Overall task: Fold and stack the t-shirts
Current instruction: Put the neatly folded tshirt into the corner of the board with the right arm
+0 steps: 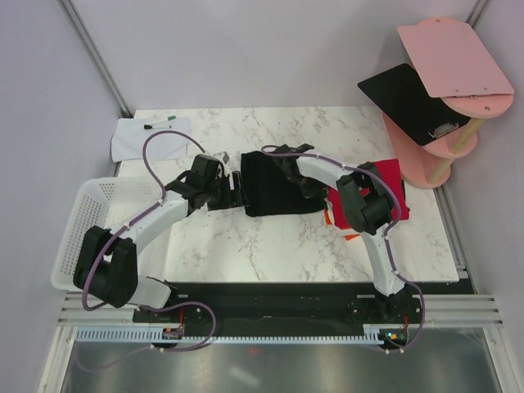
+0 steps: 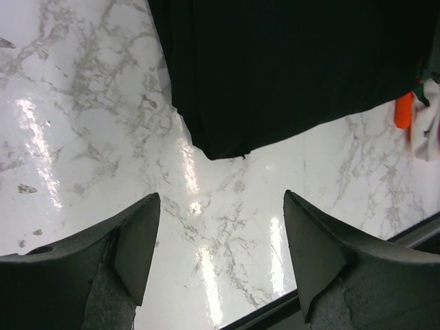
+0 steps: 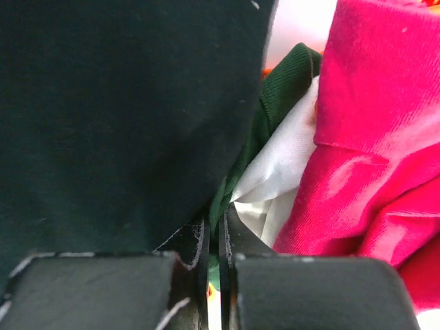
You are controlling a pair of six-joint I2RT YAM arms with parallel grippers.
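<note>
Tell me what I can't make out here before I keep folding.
- Top view: the right arm covers most of the folded crimson red cloth shirt and anything beneath it; the count is hidden.
- Right wrist view: the right gripper is shut, but the plain black short-sleeved cloth t-shirt lies under and beside its fingertips; whether cloth is pinched is unclear.
- Left wrist view: the top edge cuts off that shirt.

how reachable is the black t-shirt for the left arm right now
Probably yes: the left gripper hovers open just short of the black t-shirt corner, with only bare marble table between them and nothing blocking.
</note>
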